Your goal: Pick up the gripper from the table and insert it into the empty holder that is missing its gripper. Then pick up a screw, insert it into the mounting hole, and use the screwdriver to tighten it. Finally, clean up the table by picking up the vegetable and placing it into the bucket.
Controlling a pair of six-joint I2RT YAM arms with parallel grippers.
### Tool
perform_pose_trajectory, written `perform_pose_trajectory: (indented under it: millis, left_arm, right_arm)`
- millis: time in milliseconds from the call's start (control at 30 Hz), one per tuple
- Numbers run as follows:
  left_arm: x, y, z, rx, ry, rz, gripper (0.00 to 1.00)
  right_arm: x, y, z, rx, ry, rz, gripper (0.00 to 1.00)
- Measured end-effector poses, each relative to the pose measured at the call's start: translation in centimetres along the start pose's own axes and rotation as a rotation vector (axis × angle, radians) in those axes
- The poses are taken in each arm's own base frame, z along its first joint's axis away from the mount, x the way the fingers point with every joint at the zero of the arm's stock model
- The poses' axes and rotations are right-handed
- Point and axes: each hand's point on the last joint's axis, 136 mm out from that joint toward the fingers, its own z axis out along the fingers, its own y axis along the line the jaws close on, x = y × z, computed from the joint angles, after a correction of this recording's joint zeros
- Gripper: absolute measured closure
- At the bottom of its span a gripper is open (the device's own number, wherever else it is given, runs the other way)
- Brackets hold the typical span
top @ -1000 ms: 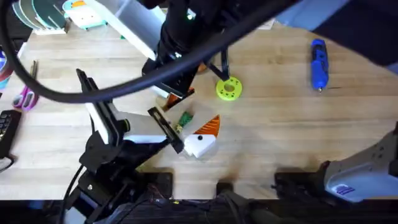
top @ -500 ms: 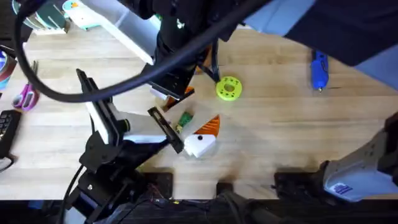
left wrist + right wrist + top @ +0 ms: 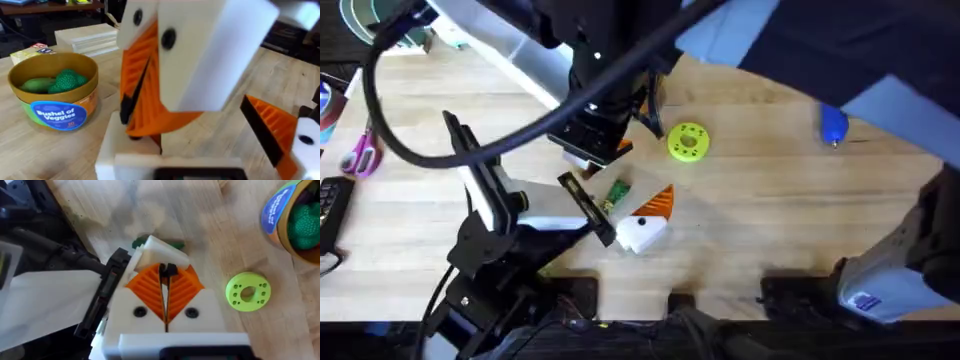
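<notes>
My right gripper (image 3: 165,275) is shut, orange pads pressed together with a small black screw between their tips. It hovers (image 3: 605,150) just above my left gripper (image 3: 645,215), which is open. One left finger carries an orange pad (image 3: 270,125); the other carries one too. No loose orange gripper piece is seen. The vegetable (image 3: 617,192) lies beside the left fingers. The yellow bucket (image 3: 52,107) stands just behind, with green veggies inside. The blue screwdriver (image 3: 833,125) lies far right, half covered by the blurred right arm.
A lime-green disc (image 3: 687,142) lies on the table (image 3: 770,220) between the grippers and the screwdriver. Scissors (image 3: 360,155) and a keyboard corner sit at the left edge. The right arm and its cable cross high over the table's middle.
The right arm has swung nearer the camera and now covers more of the screwdriver. Its gripper shifted slightly over the left fingers. The left arm has not moved.
</notes>
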Motion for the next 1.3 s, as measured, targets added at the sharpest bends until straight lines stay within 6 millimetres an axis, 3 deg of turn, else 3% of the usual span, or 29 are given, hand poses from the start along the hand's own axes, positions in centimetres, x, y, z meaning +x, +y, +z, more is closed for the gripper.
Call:
perform_pose_trajectory:
  millis: [267,300,533,600,733,867,1100,1300]
  left_arm:
    - [0.0,0.0,0.0,-0.001,0.001,-0.004,0.008]
    - [0.0,0.0,0.0,-0.001,0.001,-0.005,0.008]
    - [0.0,0.1,0.0,-0.003,0.001,-0.005,0.008]
    - [0.0,0.1,0.0,-0.003,0.001,-0.005,0.008]
    - [0.0,0.0,0.0,0.001,0.001,-0.001,0.008]
    - [0.0,0.0,0.0,0.002,0.001,-0.001,0.008]
    - [0.0,0.0,0.0,0.002,0.000,-0.001,0.008]
    - [0.0,0.0,0.0,0.002,0.000,-0.001,0.008]
  right_arm:
    - [0.0,0.0,0.4,-0.001,0.008,0.001,0.990]
    - [0.0,0.0,0.4,-0.002,0.008,0.007,0.953]
    - [0.1,-1.0,0.2,0.032,0.010,0.017,0.253]
    - [0.1,-1.6,0.1,0.042,0.008,0.029,0.137]
    - [0.2,-1.4,-1.2,0.026,-0.018,0.037,0.119]
    - [1.4,-1.8,-4.6,0.024,-0.053,0.063,0.115]
    - [6.0,-4.9,-11.0,0.071,-0.081,0.185,0.111]
    - [9.7,-5.5,-14.6,0.097,-0.088,0.224,0.110]
